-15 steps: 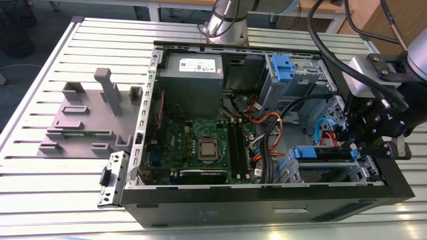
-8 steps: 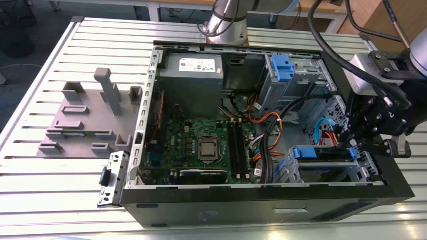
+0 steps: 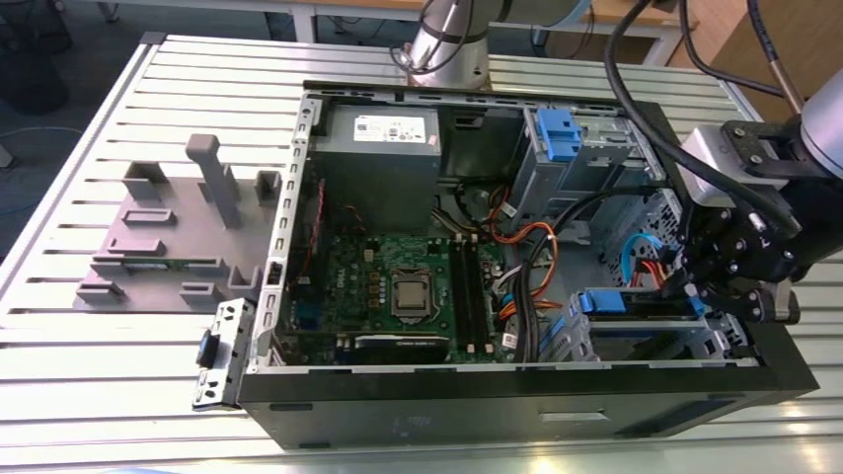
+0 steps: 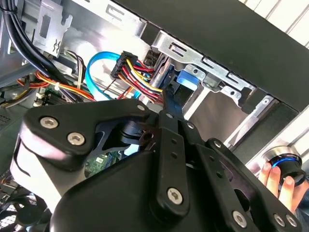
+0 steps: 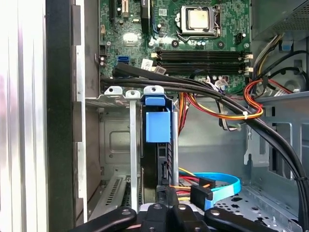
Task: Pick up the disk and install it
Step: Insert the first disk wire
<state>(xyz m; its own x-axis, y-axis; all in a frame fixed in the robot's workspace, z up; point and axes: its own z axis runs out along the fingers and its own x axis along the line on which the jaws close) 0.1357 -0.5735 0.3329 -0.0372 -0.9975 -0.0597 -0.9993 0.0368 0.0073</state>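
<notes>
The disk [image 5: 163,164] stands edge-on in the drive cage [image 5: 113,145] at the case's front corner, with its blue bracket [image 5: 158,123] at the end nearer the motherboard. In the exterior view the blue bracket [image 3: 619,301] sits in the cage at the lower right of the open case. My gripper [image 5: 169,195] is at the disk's other end, fingers drawn together into one narrow tip. In the second wrist view that gripper [image 4: 170,96] points at the blue bracket [image 4: 186,79]. I cannot tell whether the tips touch the disk. In the exterior view the gripper [image 3: 718,286] hangs over the cage.
Black, red and orange cables [image 5: 217,108] and a blue flat cable [image 5: 222,181] crowd the space beside the cage. The motherboard [image 3: 395,286] fills the case's middle. Another blue bracket [image 3: 560,133] sits in the upper bay. A grey stand [image 3: 172,227] stands at the exterior view's left. A hand [image 4: 277,181] holds a round black device.
</notes>
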